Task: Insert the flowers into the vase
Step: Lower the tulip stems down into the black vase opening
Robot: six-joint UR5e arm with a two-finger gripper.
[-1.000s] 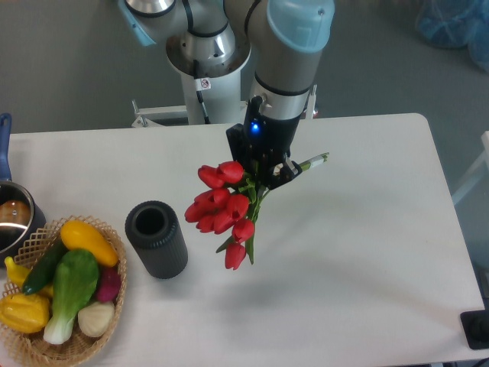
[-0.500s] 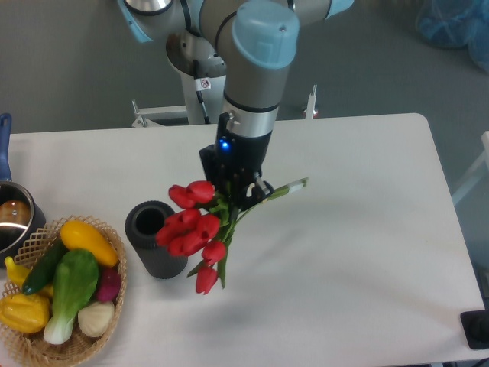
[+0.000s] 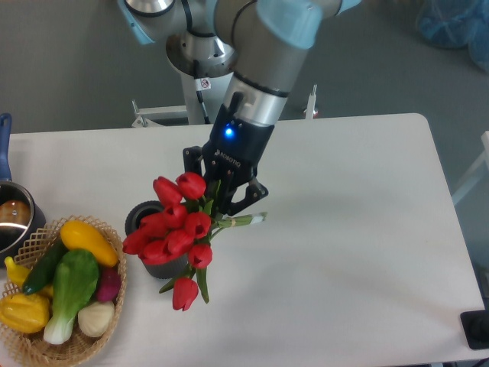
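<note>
We saw the pincer (image 3: pixel 223 200) clamped on the flowers (image 3: pixel 174 235), buds overlapping the vase (image 3: pixel 156 243) near the basket (image 3: pixel 30 336).

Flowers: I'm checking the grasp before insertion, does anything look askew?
Yes. The hand holds the flowers sideways: buds hang over the vase mouth and stem ends point away right, so the stems aren't aimed into the vase.
</note>
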